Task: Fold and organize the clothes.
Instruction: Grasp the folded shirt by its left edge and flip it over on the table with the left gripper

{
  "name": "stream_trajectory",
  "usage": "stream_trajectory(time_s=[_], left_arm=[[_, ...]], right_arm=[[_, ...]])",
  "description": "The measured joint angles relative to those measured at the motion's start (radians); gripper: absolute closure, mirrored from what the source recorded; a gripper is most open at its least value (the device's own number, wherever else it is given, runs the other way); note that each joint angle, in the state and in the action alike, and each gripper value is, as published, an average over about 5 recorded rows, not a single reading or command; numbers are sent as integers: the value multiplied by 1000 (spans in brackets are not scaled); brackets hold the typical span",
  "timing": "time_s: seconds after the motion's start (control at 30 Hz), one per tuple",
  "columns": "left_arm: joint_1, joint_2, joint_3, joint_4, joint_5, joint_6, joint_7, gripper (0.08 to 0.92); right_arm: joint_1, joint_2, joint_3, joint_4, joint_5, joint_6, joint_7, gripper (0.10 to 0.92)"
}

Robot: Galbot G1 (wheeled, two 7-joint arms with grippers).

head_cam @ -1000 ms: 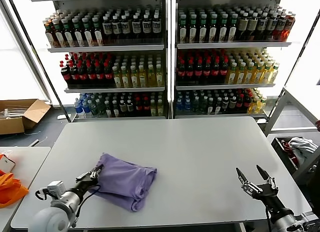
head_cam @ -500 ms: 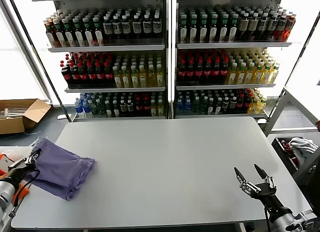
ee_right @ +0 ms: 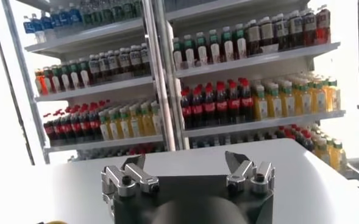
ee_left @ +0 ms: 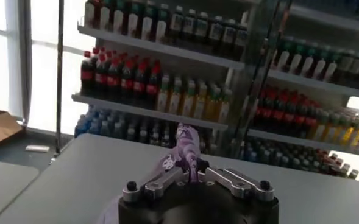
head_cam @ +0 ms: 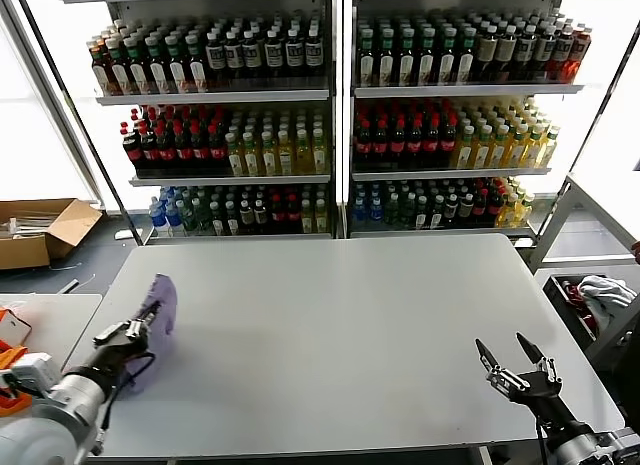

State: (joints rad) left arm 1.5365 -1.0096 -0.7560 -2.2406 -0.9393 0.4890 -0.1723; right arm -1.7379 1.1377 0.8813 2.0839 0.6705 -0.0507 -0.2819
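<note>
**One shirt, two grippers**

Head view: one lavender T-shirt (head_cam: 158,315) hangs bunched above the left part of the table, pinched by the left gripper (head_cam: 140,325). The right gripper (head_cam: 515,363) hovers at the near right, fingers spread, holding nothing.

Left wrist view: dark purple print shows on the pinched fabric (hidden from the head camera).

Right wrist view: only spread fingers (ee_right: 133,163) over the table.

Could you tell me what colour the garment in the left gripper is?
The T-shirt is lavender, clearest in the head view, pinched by the left gripper.
</note>
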Motion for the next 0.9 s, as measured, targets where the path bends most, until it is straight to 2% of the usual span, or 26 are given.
stream_trajectory(time_s=[0.2, 0.4, 0.73, 0.8, 0.9], left_arm=[[-29, -32, 319, -36, 11, -47, -65, 879], [-133, -76, 544, 14, 2, -94, -113, 879], [-338, -174, 699, 158, -42, -188, -223, 879], [-362, -182, 720, 175, -44, -204, -229, 863], [-379, -184, 740, 188, -41, -225, -219, 797]], right_arm=[[-18, 6, 12, 17, 0, -11, 4, 203], [-33, 15, 22, 37, 2, -22, 11, 203], [-38, 20, 23, 71, 10, -46, 24, 203], [-43, 15, 18, 79, 11, -53, 30, 203], [-52, 3, 1, 91, 13, -67, 43, 203]])
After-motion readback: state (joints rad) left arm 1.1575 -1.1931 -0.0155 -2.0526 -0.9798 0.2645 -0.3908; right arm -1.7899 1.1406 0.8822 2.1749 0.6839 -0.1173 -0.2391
